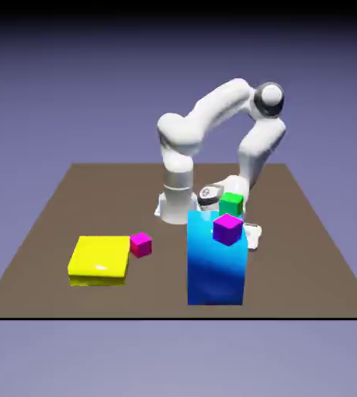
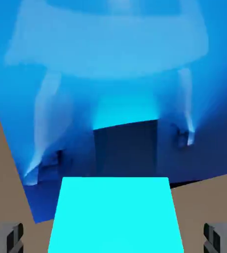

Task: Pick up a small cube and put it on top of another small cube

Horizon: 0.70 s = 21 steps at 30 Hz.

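Hand view: rigid, light-looking small cube (image 2: 115,215) sits between the spread claw (image 2: 113,238); flat opposite sides offer grip

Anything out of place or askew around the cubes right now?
Nothing is spilled or toppled. One oddity: a purple cube sits atop the tall blue block, not on the table. The green cube lies square between the tool's fingertips.
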Each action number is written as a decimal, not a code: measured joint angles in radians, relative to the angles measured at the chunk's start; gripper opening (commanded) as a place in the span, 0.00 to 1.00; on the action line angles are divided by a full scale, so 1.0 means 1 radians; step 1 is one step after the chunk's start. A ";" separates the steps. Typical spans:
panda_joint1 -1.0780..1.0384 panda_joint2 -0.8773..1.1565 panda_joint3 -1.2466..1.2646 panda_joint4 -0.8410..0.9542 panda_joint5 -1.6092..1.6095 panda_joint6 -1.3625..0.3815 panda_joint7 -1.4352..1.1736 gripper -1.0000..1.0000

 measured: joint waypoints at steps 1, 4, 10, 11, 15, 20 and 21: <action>0.036 0.017 -0.011 -0.013 0.023 -0.021 -0.013 0.00; 0.145 0.070 -0.045 -0.051 0.093 -0.086 -0.051 0.00; 0.362 0.167 -0.104 -0.110 0.229 -0.203 -0.138 0.00; 0.398 0.171 -0.099 -0.088 0.245 -0.197 -0.171 0.00; 0.466 0.161 -0.231 -0.057 0.151 -0.315 -0.145 0.00; 0.541 0.147 -0.412 -0.024 0.015 -0.479 -0.094 0.00; 0.556 0.144 -0.448 -0.017 -0.012 -0.512 -0.084 0.00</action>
